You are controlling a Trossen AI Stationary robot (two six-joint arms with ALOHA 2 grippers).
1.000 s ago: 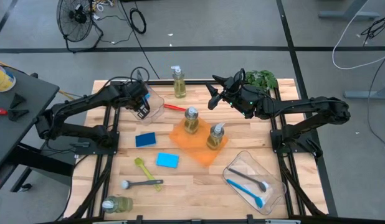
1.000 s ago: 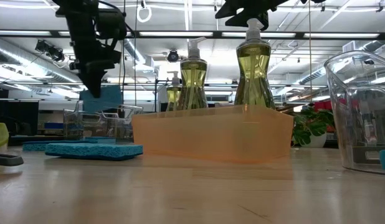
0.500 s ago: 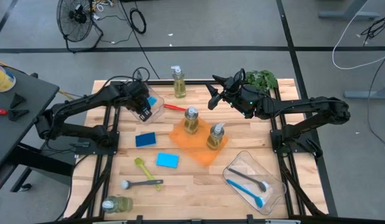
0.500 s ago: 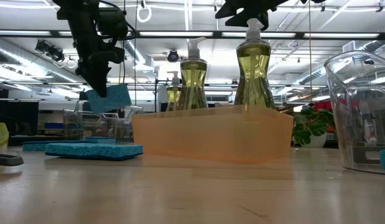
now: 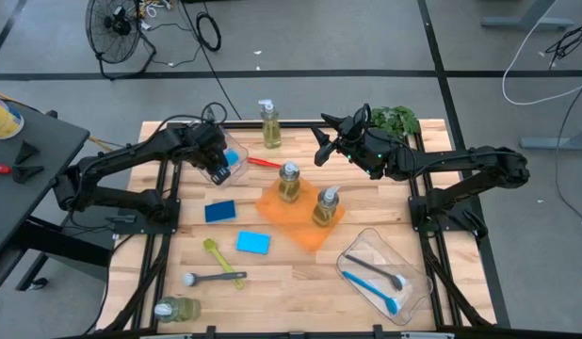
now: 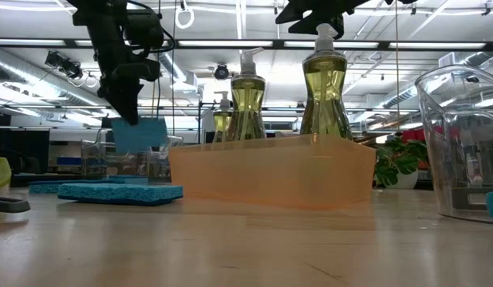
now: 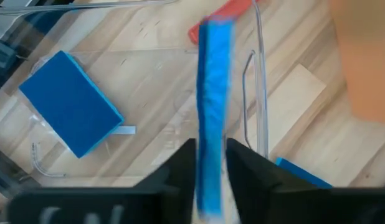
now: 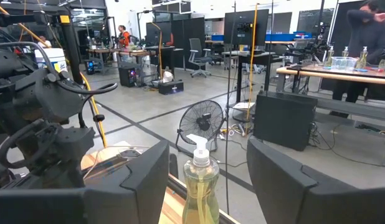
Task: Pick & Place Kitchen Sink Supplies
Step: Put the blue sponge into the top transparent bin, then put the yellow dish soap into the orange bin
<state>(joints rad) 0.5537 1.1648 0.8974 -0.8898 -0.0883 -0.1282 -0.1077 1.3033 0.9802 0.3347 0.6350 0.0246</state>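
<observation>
One blue sponge (image 7: pixel 215 99) is gripped edge-on by the left gripper (image 7: pixel 210 163) fingers above a clear bin (image 5: pixel 231 160) for release, while the right gripper (image 8: pixel 208 180) is held partly open over the desk (image 5: pixel 300 282)

A blue sponge (image 7: pixel 213 93) is being held edge-on at upper left of the high view; two soap bottles (image 5: pixel 289 182) are standing upright at centre.
</observation>
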